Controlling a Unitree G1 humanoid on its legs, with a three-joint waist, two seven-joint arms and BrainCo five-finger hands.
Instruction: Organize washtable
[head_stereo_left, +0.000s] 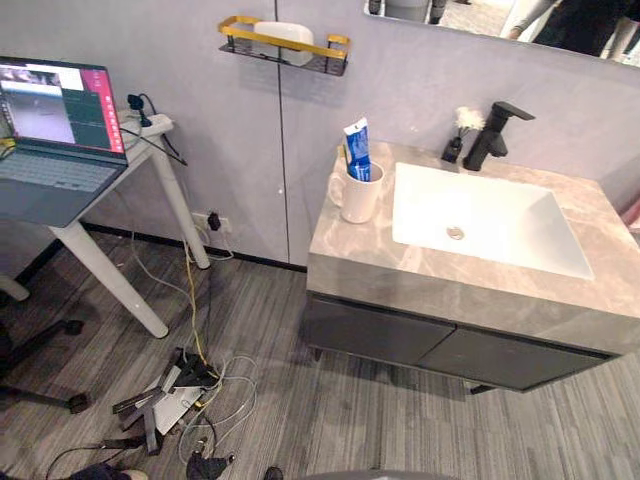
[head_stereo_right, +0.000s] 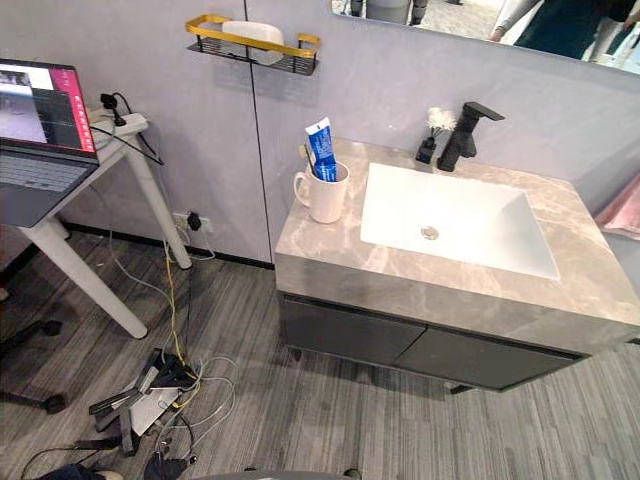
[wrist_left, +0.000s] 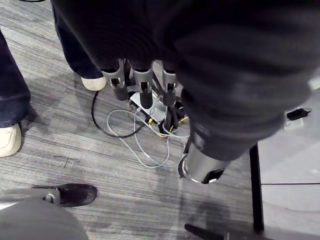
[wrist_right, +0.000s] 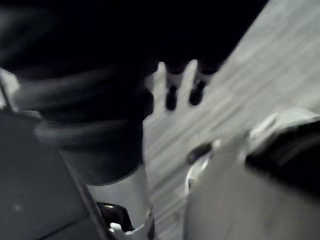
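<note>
Mug (head_stereo_left: 360, 195): white, on the left end of the countertop (head_stereo_left: 350, 255), just beside the basin (head_stereo_left: 480, 215), with a toothpaste tube (head_stereo_left: 358, 150) standing in it.
Handling: ceramic I'd guess, so stiff, heavy-ish, slick and chippable. Grab the body or the side handle. The tube looks light and squishy.
Edges: front and left counter edges are near, so don't nudge it outward.
Room: bare stone in front of the basin; the faucet (head_stereo_left: 492, 135) crowds the back.
Left hand (wrist_left: 145, 90): low over the floor (wrist_left: 75, 150), fingers relaxed, empty.
Right hand (wrist_right: 170, 92): low too, fingers loose, nothing held.
</note>
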